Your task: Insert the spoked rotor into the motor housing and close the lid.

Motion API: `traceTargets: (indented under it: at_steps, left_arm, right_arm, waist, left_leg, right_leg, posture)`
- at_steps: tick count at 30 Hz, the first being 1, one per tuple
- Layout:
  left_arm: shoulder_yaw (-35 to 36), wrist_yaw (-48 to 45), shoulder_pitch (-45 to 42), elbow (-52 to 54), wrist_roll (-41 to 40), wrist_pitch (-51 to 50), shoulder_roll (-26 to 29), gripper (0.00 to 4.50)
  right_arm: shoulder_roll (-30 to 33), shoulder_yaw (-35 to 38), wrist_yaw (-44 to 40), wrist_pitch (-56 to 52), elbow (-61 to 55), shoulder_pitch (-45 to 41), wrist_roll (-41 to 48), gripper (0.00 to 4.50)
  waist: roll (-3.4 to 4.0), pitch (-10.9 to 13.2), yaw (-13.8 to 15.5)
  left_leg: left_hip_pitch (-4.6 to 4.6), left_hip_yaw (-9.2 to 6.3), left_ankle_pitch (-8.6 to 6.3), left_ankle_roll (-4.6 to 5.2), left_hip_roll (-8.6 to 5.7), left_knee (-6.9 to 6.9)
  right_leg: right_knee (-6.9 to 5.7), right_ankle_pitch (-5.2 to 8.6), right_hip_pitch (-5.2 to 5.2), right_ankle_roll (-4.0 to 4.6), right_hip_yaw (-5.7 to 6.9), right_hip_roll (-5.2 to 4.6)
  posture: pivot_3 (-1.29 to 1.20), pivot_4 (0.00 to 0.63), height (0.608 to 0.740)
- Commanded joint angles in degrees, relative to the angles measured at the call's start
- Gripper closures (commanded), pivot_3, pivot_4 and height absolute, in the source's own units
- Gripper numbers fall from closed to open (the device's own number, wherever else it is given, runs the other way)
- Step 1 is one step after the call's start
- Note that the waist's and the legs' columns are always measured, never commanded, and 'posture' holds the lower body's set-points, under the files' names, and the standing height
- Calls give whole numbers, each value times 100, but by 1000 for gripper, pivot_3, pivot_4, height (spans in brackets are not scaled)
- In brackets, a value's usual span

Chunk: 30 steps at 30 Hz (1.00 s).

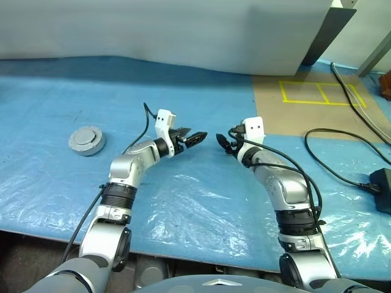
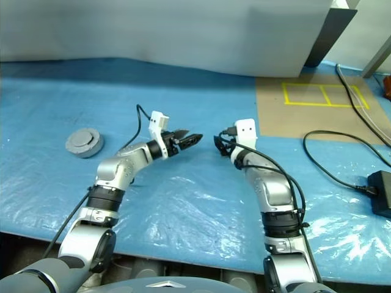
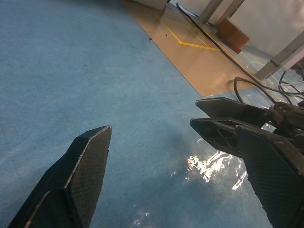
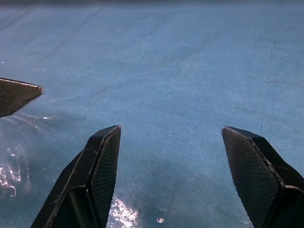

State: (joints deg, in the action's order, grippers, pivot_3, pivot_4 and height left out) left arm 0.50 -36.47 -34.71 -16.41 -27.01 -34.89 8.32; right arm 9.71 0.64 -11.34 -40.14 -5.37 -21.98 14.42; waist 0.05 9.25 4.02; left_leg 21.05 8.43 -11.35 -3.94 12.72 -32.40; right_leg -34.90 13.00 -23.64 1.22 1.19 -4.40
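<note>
Both black two-fingered grippers, left (image 1: 194,138) and right (image 1: 223,143), hover empty with fingers spread over blue sheeting (image 1: 201,201); closed round grey motor housing (image 1: 86,140) sits far left.

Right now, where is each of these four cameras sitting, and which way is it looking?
Left eye, head: looks forward and down over both arms at the blue sheet and closed motor housing.
Right eye, head: same scene, beside it.
Left wrist: looks along the open left gripper toward the right gripper and yellow tape.
Right wrist: looks along its own open jaws at the sheet.
Shared: both wrist views catch the other gripper's fingertip.
</note>
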Motion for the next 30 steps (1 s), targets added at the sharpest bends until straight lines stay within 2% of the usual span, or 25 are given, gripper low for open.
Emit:
traceTargets:
  at_steps: [1, 21, 30]
  left_arm:
    - [87, 56, -99, 27, 31, 98, -17, 149]
    - [45, -4, -157, -137, 127, 194, -52, 149]
    - [320, 179, -330, -87, -62, 50, -212, 149]
  right_arm:
    - [-31, 30, 36, 5, -233, 15, -2, 963]
    - [-81, 95, 102, 51, -164, -44, -53, 963]
    - [-11, 123, 114, 64, -223, -6, -100, 963]
  waist:
    - [0, 0, 0]
    - [0, 0, 0]
    - [0, 0, 0]
  left_leg:
    - [0, 0, 0, 0, 0, 0]
    - [0, 0, 0, 0, 0, 0]
    - [0, 0, 0, 0, 0, 0]
  right_leg:
    - [0, 0, 0, 0, 0, 0]
    - [0, 0, 0, 0, 0, 0]
    - [0, 0, 0, 0, 0, 0]
  posture:
    - [0, 150, 740]
    - [0, 150, 740]
    - [0, 150, 740]
